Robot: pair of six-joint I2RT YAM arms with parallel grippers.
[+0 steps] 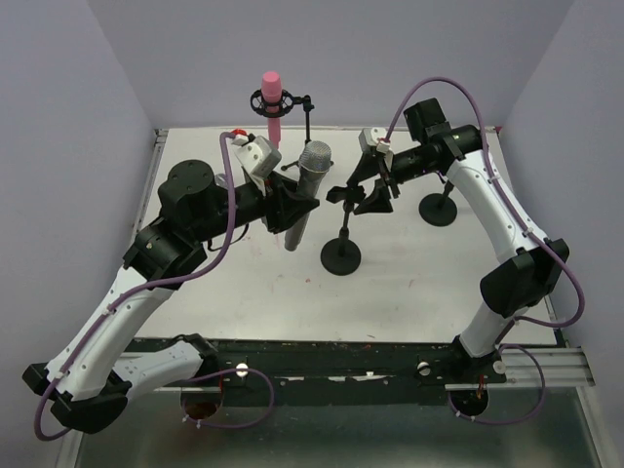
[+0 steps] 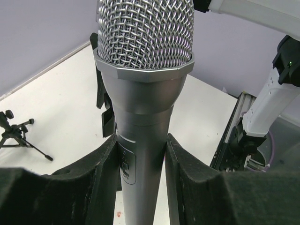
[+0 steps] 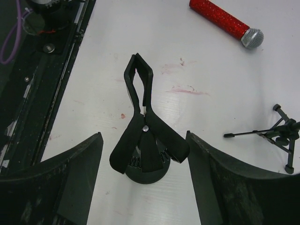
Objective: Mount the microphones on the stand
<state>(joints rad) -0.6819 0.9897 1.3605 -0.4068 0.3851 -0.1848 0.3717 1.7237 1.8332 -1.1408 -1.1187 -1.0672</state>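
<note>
The white desk (image 1: pixel 409 292) carries everything. The L arm (image 1: pixel 127 312) reaches in from the near left side and the R arm (image 1: pixel 507 224) from the near right side.

The left fingers (image 2: pixel 105 173) are closed on the silver-grey mic (image 2: pixel 143 117). They press on both sides of its body, just under the mesh head, and the mic stands approx. upright btw. them. Its lower end is well clear of the desk.

The right fingers (image 3: pixel 79 178) are spread apart, w/ nothing in them. The round-base stand (image 3: pixel 145 164) is below and btw. them, and its black clip (image 3: pixel 140 93) points away from them. The fingers do not touch it.

A second round-base stand (image 1: pixel 439 208) is beside the R arm, on the outer side of the right fingers.

Far beyond the left fingers, at the back edge of the desk, the tripod stand (image 1: pixel 307 109) holds the pink mic (image 1: pixel 271 97) upright.

The red mic (image 3: pixel 218 19) lies flat on the desk, well beyond the right fingers, w/ its silver mesh head toward the tripod side. Some faint reddish marks (image 3: pixel 185 89) are on the desk btw. this mic and the clip.
</note>
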